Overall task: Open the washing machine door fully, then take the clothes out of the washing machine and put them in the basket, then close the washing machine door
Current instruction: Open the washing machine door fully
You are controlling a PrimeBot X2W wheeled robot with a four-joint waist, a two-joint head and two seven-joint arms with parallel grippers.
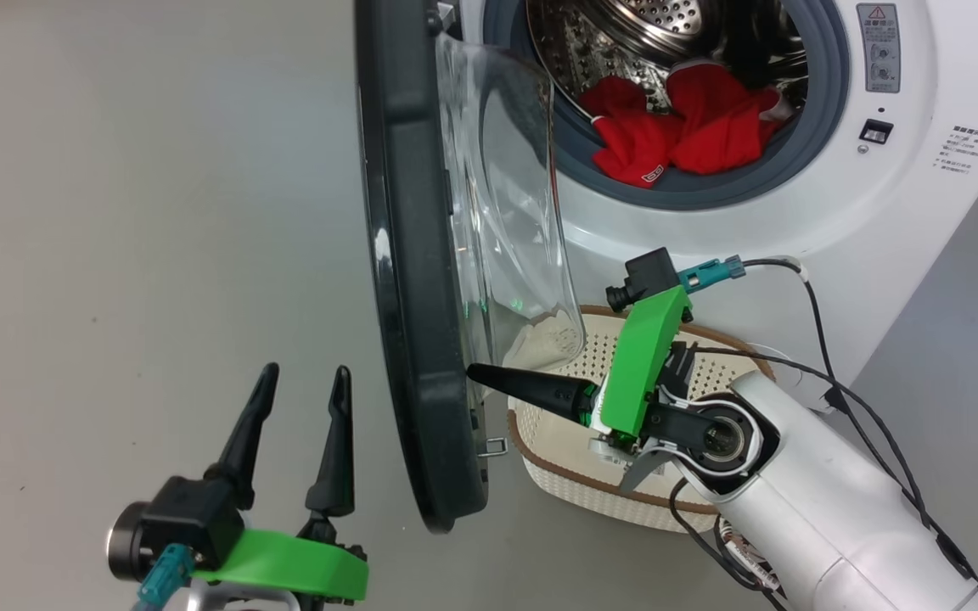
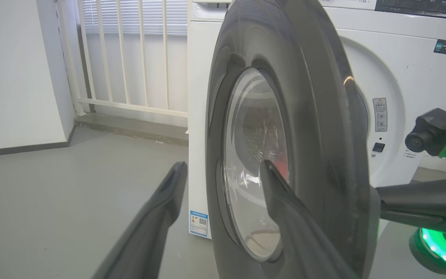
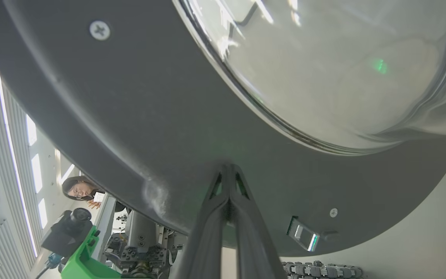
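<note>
One big white front-loading washing machine [image 1: 905,212] stands at the far right. Its one large round glossy black door [image 1: 408,280] is swung out toward the near side and stands almost edge-on in the head view, with its bulging clear glass bowl [image 1: 506,212] facing right. The mouth of the perforated steel drum [image 1: 625,34] is uncovered. In it, resting on the lower curve of the grey rubber gasket [image 1: 710,191], lies a heap of bright red fabric clothes [image 1: 684,127]; how many pieces there are cannot be told.

One small cream perforated plastic basket [image 1: 578,490] with a brown rim sits on the floor in front of the machine, just right of the door's lower edge and under the right forearm.

There are two grippers. The right gripper [image 1: 480,376] has its fingers pressed together, holding nothing, and its tip meets the door's dark inner ring just below the glass. The left gripper [image 1: 305,373] has its fingers spread apart and empty, near and left of the door's outer face.

Left of the door the grey floor [image 1: 115,212] lies wide and bare. The room to the right, between door and machine, is narrow and taken up by the basket and the arm.
</note>
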